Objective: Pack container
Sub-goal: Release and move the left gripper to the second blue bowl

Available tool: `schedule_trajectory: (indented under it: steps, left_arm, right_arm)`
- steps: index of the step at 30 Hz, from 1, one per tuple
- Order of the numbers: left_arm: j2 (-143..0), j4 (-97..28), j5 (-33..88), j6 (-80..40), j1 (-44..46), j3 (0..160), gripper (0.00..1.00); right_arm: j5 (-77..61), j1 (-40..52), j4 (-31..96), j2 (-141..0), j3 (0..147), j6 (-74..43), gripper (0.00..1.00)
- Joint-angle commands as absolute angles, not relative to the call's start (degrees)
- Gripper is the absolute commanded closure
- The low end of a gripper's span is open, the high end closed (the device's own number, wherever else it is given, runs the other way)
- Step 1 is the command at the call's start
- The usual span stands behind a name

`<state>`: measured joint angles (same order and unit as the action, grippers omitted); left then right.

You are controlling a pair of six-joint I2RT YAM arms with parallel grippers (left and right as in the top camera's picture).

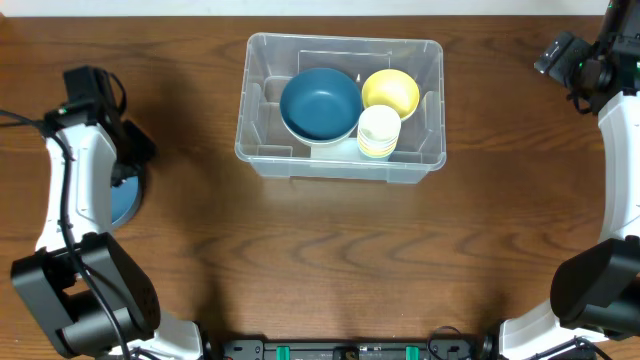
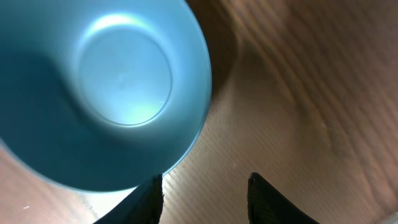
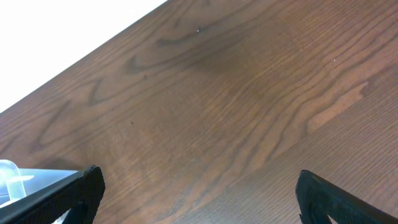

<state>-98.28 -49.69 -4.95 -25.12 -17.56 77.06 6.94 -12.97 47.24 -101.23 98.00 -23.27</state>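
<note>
The clear plastic container (image 1: 262, 150) stands at the table's back centre. It holds a dark blue bowl (image 1: 320, 103), a yellow bowl (image 1: 391, 91) and a stack of pale yellow cups (image 1: 379, 131). A light blue bowl (image 1: 125, 199) sits on the table at the far left, mostly hidden under my left arm. It fills the upper left of the left wrist view (image 2: 99, 93). My left gripper (image 2: 204, 186) is open just beside the bowl's rim, one finger at the edge. My right gripper (image 3: 196, 186) is open and empty over bare table at the far right back. The container's corner (image 3: 15, 177) shows beside it.
The brown wooden table (image 1: 330, 250) stretches in front of the container. The table's far edge (image 3: 93, 59) runs close behind the right gripper. Both arm bases stand at the front corners.
</note>
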Motion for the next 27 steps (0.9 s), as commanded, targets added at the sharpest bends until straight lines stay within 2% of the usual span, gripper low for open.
schedule_trajectory:
  steps: [1,6,7,10,27]
  left_arm:
    - [-98.67,-47.18,-5.15,-26.28,-17.72,75.0,0.55]
    - [-98.83,-44.34,-5.21,-26.26,-17.72,73.6,0.54]
    - [-98.83,-43.83,-5.23,-26.26,-17.74,73.3,0.49]
    - [-99.07,-42.52,-5.26,-26.24,-17.72,72.58,0.44]
    - [-107.39,-41.67,-7.14,-26.02,-17.89,72.49,0.43]
  right_arm:
    - [7.27,-13.17,47.18,-100.44,98.65,-23.75,0.01]
    - [7.27,-13.17,47.18,-100.44,98.65,-23.75,0.01]
    - [7.27,-13.17,47.18,-100.44,98.65,-23.75,0.01]
    - [7.29,-13.17,47.18,-100.44,98.65,-23.75,0.01]
    - [7.27,-13.17,47.18,-100.44,98.65,-23.75,0.01]
